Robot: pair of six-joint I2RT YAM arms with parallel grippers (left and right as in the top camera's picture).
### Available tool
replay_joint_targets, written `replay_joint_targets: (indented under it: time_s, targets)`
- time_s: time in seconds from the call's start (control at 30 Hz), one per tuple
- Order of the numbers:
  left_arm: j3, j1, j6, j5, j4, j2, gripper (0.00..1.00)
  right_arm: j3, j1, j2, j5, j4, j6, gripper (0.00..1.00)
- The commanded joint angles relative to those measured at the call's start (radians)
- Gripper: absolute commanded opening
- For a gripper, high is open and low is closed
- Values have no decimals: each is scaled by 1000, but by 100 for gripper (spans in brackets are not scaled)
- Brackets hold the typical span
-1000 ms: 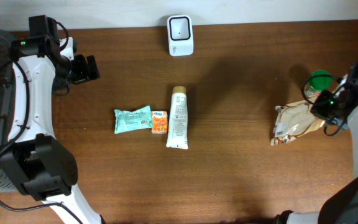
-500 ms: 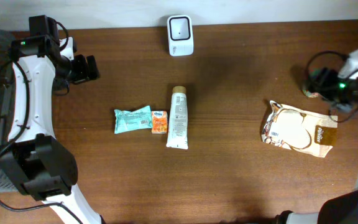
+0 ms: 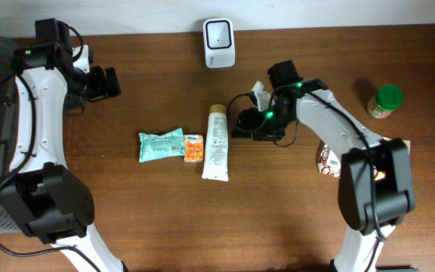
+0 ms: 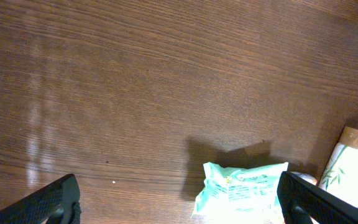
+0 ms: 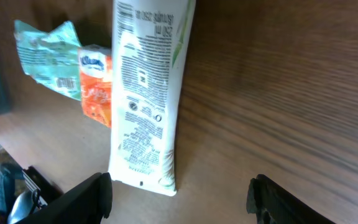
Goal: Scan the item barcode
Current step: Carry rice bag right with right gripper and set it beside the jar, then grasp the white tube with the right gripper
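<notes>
table (image 3: 127, 219): dark wood, pale wall behind
white tube (image 3: 217, 142): lying front-to-back, cap toward scanner (image 3: 219, 32)
left gripper (image 3: 106, 83): spread wide, empty
right gripper (image 5: 179, 193): jaws apart, empty

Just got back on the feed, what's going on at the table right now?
Nothing is held at the moment. The right hand hovers open beside the white tube in the middle of the table, apparently lining up to pick it up. The left hand is open and idle at the far left. The barcode scanner stands at the back edge, and no item is in front of it yet.
</notes>
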Motion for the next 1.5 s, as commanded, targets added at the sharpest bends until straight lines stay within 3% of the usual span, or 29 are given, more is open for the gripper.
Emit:
replay_joint_targets:
  time_s: [0.0, 0.13, 0.3, 0.53, 0.77, 0.87, 0.97, 1.07, 1.17, 1.33, 1.47]
  targets:
    - [3, 6, 5, 7, 1, -17, 99, -6, 2, 35, -23, 26, -32, 69]
    - [3, 6, 5, 7, 2, -17, 99, -28, 11, 82, -50, 133, -45, 68]
    - [3, 6, 5, 7, 1, -17, 99, -95, 49, 89, -86, 267, -8, 52]
    - [3, 6, 5, 7, 1, -17, 99, -229, 107, 106, -81, 516, 264, 34]
    - [3, 6, 5, 7, 1, -17, 99, -235, 155, 181, -31, 589, 450, 31]
    - [3, 6, 5, 7, 1, -17, 99, -235, 161, 183, 8, 586, 449, 29]
    - [3, 6, 5, 7, 1, -17, 99, -235, 158, 182, -37, 586, 424, 14]
    - [3, 6, 5, 7, 2, -17, 99, -234, 157, 168, -79, 586, 356, 7]
    - [3, 6, 5, 7, 1, -17, 99, -232, 157, 102, -87, 586, 296, 4]
    - [3, 6, 5, 7, 2, -17, 99, -232, 142, -134, -133, 540, 171, 4]
    - [3, 6, 5, 7, 1, -17, 99, -232, 58, -401, -216, 461, 167, 4]
